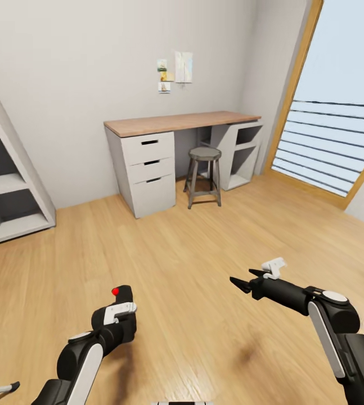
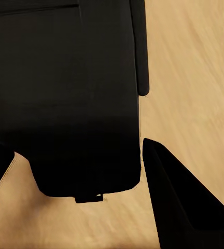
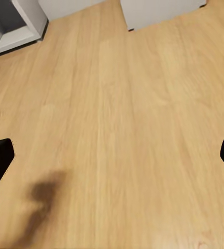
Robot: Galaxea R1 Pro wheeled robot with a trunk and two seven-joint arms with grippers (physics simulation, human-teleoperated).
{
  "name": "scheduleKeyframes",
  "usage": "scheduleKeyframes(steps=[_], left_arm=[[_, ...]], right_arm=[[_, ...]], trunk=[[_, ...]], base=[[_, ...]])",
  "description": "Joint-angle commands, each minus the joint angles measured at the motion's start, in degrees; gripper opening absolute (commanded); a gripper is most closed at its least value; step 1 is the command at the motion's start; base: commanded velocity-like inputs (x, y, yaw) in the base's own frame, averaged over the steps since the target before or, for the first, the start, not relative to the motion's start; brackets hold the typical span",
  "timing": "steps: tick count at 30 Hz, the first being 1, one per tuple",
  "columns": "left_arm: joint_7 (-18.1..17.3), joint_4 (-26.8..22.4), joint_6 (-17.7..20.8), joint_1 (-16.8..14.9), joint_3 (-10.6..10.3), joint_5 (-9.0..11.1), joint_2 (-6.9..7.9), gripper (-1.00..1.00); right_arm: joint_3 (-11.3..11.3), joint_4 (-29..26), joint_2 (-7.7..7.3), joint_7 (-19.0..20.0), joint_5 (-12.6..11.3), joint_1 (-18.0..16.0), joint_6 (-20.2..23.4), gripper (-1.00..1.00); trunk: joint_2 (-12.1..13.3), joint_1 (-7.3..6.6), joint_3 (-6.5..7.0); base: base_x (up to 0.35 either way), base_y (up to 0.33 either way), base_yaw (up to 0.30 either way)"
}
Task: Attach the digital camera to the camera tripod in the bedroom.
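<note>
At far left stands a grey open-shelved unit (image 1: 7, 191) against the wall. The left pincer (image 1: 120, 315) is clamped on the small black boxy digital camera (image 1: 123, 295), held above the wood plank floor (image 1: 193, 247); its long axis stands roughly upright, red-dotted end uppermost. Lens direction cannot be determined. Centre: wood-topped grey surface with drawers (image 1: 148, 163) and a dark round stool (image 1: 203, 175). The right pincer (image 1: 248, 280) is spread apart, empty.

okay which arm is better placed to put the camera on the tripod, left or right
Left. The left gripper is shut on the digital camera, red dot up. The right gripper is open with nothing in it over the wood floor.
</note>
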Motion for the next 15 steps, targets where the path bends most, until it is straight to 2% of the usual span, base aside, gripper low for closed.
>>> scheduleKeyframes(steps=[1, 15], left_arm=[[0.43, -0.02, 0.22, -0.04, -0.05, 0.46, -0.02, -1.0], [0.74, 0.52, 0.22, -0.04, -0.32, 0.48, -0.06, -1.0]], right_arm=[[-0.07, -0.03, -0.02, -0.05, -0.46, -0.03, 0.45, 1.0], [-0.12, -0.03, -0.06, 0.4, -0.46, -0.08, 0.44, 1.0]], trunk=[[0.0, -0.04, 0.18], [0.18, -0.4, 3.28]], base=[[0.0, 0.0, 0.263], [0.0, 0.0, 0.28]])
